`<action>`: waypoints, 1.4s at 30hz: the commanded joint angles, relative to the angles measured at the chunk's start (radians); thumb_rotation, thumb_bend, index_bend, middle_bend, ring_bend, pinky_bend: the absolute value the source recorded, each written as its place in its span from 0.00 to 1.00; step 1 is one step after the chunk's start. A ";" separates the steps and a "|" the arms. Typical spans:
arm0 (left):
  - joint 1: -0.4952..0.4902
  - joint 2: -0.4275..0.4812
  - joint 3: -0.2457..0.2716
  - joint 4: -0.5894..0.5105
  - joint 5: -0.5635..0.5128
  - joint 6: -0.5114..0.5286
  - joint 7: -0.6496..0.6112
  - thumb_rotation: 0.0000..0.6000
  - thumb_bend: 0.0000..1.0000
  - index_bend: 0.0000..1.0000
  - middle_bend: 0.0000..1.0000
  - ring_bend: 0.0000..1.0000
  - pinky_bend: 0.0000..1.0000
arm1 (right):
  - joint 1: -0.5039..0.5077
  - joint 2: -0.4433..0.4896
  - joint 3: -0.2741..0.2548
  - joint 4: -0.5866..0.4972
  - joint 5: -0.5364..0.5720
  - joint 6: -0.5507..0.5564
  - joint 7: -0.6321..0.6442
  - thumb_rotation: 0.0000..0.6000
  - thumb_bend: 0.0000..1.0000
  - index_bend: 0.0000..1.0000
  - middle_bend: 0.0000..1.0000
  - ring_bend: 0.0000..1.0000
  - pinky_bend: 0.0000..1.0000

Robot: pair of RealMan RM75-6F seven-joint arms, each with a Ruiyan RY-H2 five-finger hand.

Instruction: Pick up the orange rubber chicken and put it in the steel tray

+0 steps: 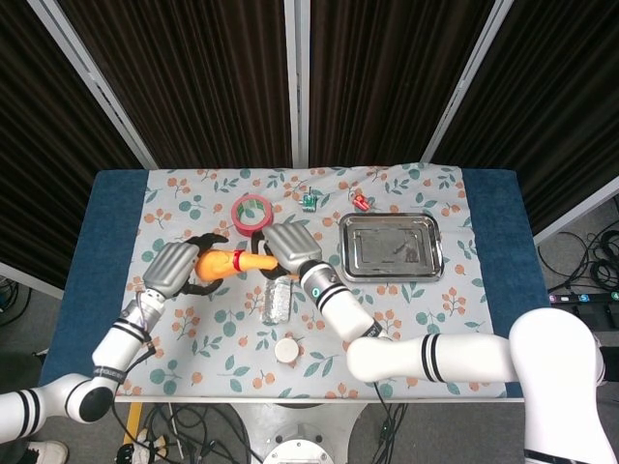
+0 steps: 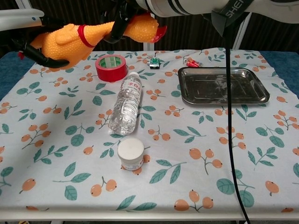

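Orange rubber chicken (image 2: 88, 36), one, between two hands

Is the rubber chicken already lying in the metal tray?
No, the rubber chicken is up in the air between both hands, and the steel tray holds nothing.

Seen from above, the orange rubber chicken (image 1: 228, 263) is held between the two hands, to the left of the steel tray (image 1: 391, 247). The left hand (image 1: 172, 269) grips its body end, with dark fingers around it. The right hand (image 1: 287, 247) lies over its head end, nearer to the tray. A red tape roll (image 1: 252, 213) lies further back on the left of the tray. A water bottle (image 1: 277, 300) and a white jar (image 1: 288, 349) lie nearer the front edge, left of the tray. Two small clips (image 1: 309, 201) lie just behind the tray.
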 commanded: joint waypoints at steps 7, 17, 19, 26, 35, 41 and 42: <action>0.015 -0.052 -0.023 0.041 0.002 0.064 -0.022 1.00 0.45 0.50 0.54 0.51 0.65 | -0.005 0.010 -0.005 -0.013 0.000 0.004 0.000 1.00 0.47 0.95 0.81 0.79 1.00; 0.029 -0.123 -0.040 0.136 0.070 0.131 -0.084 1.00 0.66 0.85 0.87 0.80 0.93 | -0.013 0.025 -0.011 -0.037 0.001 0.002 0.004 1.00 0.47 0.95 0.81 0.79 1.00; 0.030 -0.118 -0.040 0.133 0.069 0.123 -0.084 1.00 0.67 0.86 0.88 0.81 0.94 | -0.014 0.027 -0.012 -0.037 0.001 0.002 0.005 1.00 0.47 0.95 0.81 0.79 1.00; 0.029 -0.045 -0.020 0.056 0.047 0.041 -0.084 1.00 0.46 0.33 0.47 0.47 0.72 | -0.021 0.031 -0.017 -0.029 -0.010 0.006 0.009 1.00 0.47 0.95 0.81 0.79 1.00; 0.071 -0.041 -0.020 0.068 0.118 0.115 -0.156 0.73 0.10 0.16 0.14 0.13 0.36 | -0.090 0.096 -0.037 -0.067 -0.094 -0.015 0.060 1.00 0.47 0.95 0.81 0.79 1.00; 0.118 -0.013 -0.005 0.051 0.183 0.185 -0.197 0.71 0.09 0.16 0.14 0.13 0.35 | -0.192 0.191 -0.055 -0.120 -0.205 -0.041 0.148 1.00 0.47 0.95 0.81 0.79 1.00; 0.130 -0.007 0.000 0.047 0.196 0.204 -0.199 0.71 0.09 0.16 0.14 0.13 0.35 | -0.222 0.215 -0.062 -0.129 -0.234 -0.047 0.172 1.00 0.47 0.95 0.81 0.79 1.00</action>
